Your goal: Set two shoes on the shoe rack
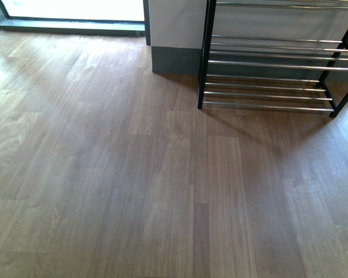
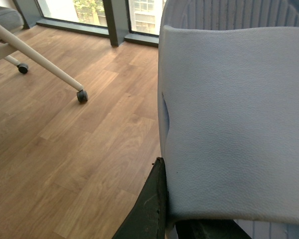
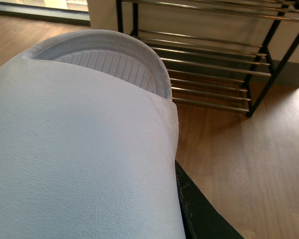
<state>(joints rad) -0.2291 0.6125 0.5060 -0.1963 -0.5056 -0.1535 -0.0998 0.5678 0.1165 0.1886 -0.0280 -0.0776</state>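
The shoes in view are two white slippers, not grey sneakers. My left gripper (image 2: 189, 224) is shut on one white slipper (image 2: 234, 124), whose leathery strap fills the left wrist view; one dark finger (image 2: 150, 204) presses its side. My right gripper (image 3: 154, 219) is shut on the other white slipper (image 3: 79, 149), with one finger (image 3: 202, 216) against its edge and the ribbed insole showing. The black shoe rack (image 1: 272, 63) with chrome bars stands empty at the far right, and shows beyond the slipper in the right wrist view (image 3: 214, 55). Neither arm shows in the front view.
Wooden floor (image 1: 133, 185) lies before the rack. A wall corner with dark skirting (image 1: 174, 58) stands left of the rack, and a bright window sill (image 1: 75, 26) at the far left. A white chair leg with a caster (image 2: 81, 95) is in the left wrist view.
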